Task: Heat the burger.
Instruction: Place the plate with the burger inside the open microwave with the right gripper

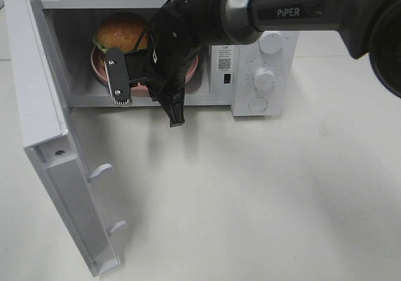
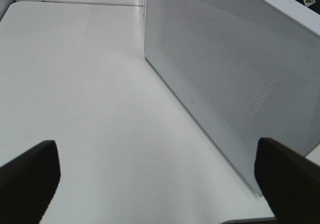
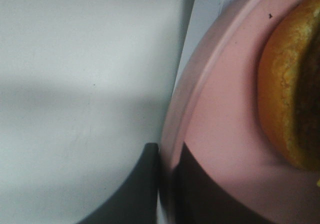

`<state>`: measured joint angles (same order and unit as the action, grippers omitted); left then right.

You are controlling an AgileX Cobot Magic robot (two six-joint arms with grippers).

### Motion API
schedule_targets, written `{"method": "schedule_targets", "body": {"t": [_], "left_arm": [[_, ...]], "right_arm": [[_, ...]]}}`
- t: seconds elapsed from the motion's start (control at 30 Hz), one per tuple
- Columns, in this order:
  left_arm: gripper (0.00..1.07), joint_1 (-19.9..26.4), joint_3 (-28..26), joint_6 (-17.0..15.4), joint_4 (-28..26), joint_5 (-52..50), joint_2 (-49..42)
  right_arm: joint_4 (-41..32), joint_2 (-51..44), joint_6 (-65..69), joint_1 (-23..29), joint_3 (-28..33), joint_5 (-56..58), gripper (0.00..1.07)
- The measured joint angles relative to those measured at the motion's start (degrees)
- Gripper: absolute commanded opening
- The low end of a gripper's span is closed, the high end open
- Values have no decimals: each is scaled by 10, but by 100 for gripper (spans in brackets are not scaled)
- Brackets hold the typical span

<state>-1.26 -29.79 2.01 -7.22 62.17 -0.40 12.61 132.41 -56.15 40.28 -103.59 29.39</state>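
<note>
Burger [image 3: 286,84] on pink plate [image 3: 225,134], just beyond right gripper [image 3: 167,156] pinching the plate's rim

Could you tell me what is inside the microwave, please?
The burger on a pink plate, whose rim the right gripper pinches. The arm hides the space right of the burger.

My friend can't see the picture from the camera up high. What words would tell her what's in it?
A burger sits on a pink plate inside a white microwave whose door hangs open to the left. The robot's right gripper reaches into the opening, shut on the plate's front rim, and a white table lies in front.
</note>
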Motion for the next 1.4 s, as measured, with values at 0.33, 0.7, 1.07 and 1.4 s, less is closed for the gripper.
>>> {"method": "schedule_targets", "body": {"t": [0.33,0.7,1.07,1.4], "left_arm": [[98,0,0,0,0,0,0],[98,0,0,0,0,0,0],[98,0,0,0,0,0,0],[98,0,0,0,0,0,0]], "right_arm": [[11,26,13,-21,-41,1,0],[21,50,12,-25,-57,-15,0],[21,58,12,-26,-65,-33,1],[14,58,10,-26,-66,-49,22]]}}
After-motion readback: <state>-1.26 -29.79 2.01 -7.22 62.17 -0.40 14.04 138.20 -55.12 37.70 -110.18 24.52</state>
